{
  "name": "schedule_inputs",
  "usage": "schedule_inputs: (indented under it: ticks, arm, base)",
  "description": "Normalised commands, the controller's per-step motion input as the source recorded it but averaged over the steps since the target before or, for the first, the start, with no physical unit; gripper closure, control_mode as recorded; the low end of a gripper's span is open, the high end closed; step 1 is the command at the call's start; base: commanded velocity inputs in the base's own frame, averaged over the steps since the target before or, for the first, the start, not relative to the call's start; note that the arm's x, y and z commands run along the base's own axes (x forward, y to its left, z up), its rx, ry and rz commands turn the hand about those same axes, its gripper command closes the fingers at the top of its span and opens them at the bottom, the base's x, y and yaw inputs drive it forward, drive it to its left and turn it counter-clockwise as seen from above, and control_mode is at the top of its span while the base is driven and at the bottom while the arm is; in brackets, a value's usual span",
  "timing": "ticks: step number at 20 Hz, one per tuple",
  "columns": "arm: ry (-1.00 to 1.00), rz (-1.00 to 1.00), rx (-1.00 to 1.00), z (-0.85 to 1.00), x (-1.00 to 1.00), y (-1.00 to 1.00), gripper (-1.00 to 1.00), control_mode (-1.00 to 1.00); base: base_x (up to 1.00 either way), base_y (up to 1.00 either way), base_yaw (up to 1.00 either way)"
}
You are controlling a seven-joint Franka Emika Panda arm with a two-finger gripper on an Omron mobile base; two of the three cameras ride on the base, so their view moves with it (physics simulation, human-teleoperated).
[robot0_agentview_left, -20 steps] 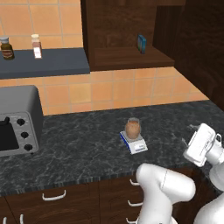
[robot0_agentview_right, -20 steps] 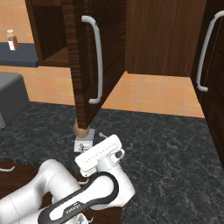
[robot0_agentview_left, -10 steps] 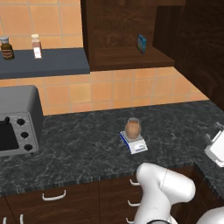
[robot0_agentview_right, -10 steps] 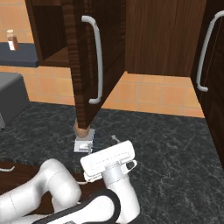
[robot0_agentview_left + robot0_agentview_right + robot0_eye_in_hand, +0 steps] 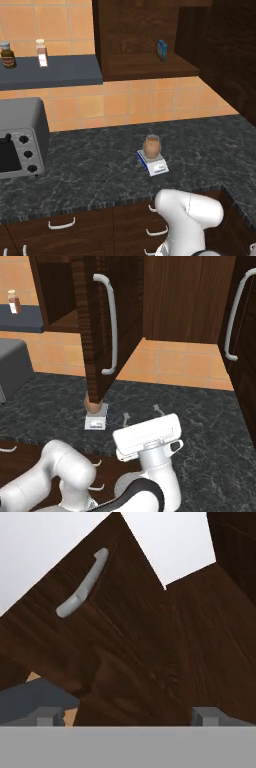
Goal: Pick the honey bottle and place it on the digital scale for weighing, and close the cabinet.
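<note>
Fingers (image 5: 47,716) sit wide apart w/ nothing between them, tips just poking up at the bottom of hand view. Gripper (image 5: 129,717) faces the dark wood of the cabinet (image 5: 125,662); its silver bar handle (image 5: 82,582) lies up and left of the tips, long axis running diagonal in this tilted view.

Left base view: honey bottle (image 5: 151,146) stands upright on the digital scale (image 5: 154,164), so placing looks done.

Right base view: cabinet door (image 5: 97,331) hangs open, bar handle (image 5: 111,321) vertical. Arm raised, hand turned twd the cabinets. Next move likely a push on the door.
</note>
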Motion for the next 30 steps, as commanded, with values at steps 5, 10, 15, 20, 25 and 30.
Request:
schedule_inputs:
  ticks: [5, 10, 15, 20, 25, 30]
  arm:
    - [-0.09, 0.00, 0.01, 0.78, 0.01, -0.05, -1.00, -1.00]
    - [-0.01, 0.00, 0.00, 0.63, 0.06, 0.00, -1.00, -1.00]
    - [0.01, -0.02, -0.06, 0.65, 0.00, 0.35, -1.00, -1.00]
    - [0.10, -0.06, -0.17, 0.32, 0.09, 0.73, -1.00, -1.00]
    - [0.00, -0.02, -0.12, 0.23, -0.01, 0.63, -1.00, -1.00]
    - [0.00, -0.10, -0.20, 0.27, -0.04, 1.00, -1.00, -1.00]
  base:
    - [0.00, 0.00, 0.00]
    - [0.00, 0.00, 0.00]
    - [0.00, 0.00, 0.00]
    - [0.00, 0.00, 0.00]
    - [0.00, 0.00, 0.00]
    - [0.00, 0.00, 0.00]
